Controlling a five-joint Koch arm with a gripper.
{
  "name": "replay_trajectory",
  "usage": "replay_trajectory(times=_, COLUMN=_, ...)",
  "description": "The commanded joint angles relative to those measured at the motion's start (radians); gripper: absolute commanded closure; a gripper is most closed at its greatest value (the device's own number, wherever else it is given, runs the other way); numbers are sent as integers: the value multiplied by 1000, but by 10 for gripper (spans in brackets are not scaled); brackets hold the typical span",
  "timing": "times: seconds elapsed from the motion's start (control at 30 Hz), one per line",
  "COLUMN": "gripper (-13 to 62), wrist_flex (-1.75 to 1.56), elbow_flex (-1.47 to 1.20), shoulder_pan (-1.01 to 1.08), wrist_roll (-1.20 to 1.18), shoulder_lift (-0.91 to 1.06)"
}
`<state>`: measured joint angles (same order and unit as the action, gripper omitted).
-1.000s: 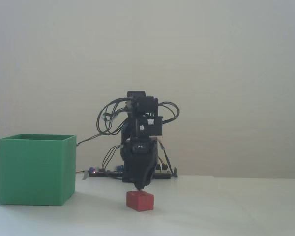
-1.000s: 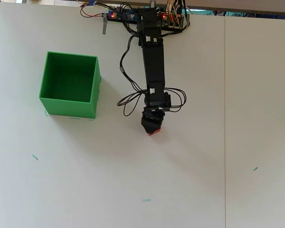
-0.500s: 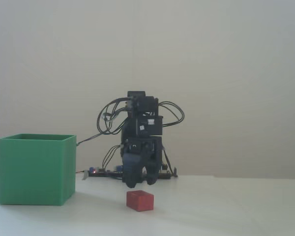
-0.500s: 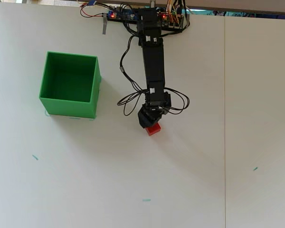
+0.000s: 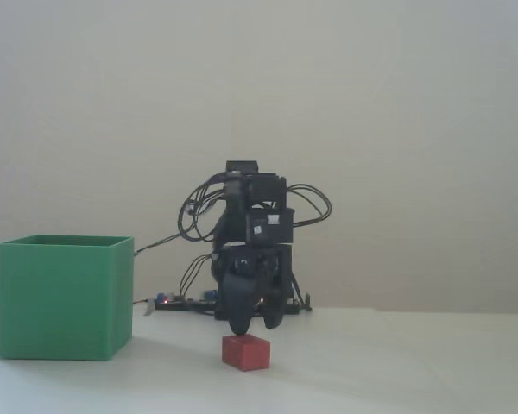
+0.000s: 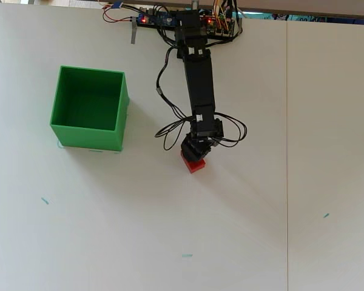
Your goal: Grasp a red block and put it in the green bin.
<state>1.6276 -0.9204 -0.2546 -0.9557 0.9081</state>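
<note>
The red block [image 5: 246, 353] lies on the white table, in the overhead view [image 6: 196, 165] partly under the arm's tip. My gripper [image 5: 254, 326] hangs just above the block's top, slightly behind it, with its two black fingers spread apart and nothing between them. From overhead the gripper [image 6: 193, 154] covers the block's far edge. The green bin [image 5: 62, 297] stands open-topped to the left of the block, well apart from it. In the overhead view the green bin [image 6: 87, 137] holds nothing.
A control board with wires [image 6: 164, 20] sits at the arm's base by the table's far edge. A table seam [image 6: 287, 151] runs down the right side. Small green marks [image 6: 44, 200] dot the near table.
The gripper was shut above the block one second ago and has since opened. The wrist has shifted slightly right. The block and the bin have not moved.
</note>
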Motion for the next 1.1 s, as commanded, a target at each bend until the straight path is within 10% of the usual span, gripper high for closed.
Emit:
replay_trajectory(times=0.0, gripper=183, wrist_flex=5, elbow_flex=12, shoulder_pan=-9, wrist_roll=-9, shoulder_lift=-5)
replay_trajectory(times=1.07, gripper=197, wrist_flex=-156, elbow_flex=43, shoulder_pan=2, wrist_roll=-6, shoulder_lift=-40)
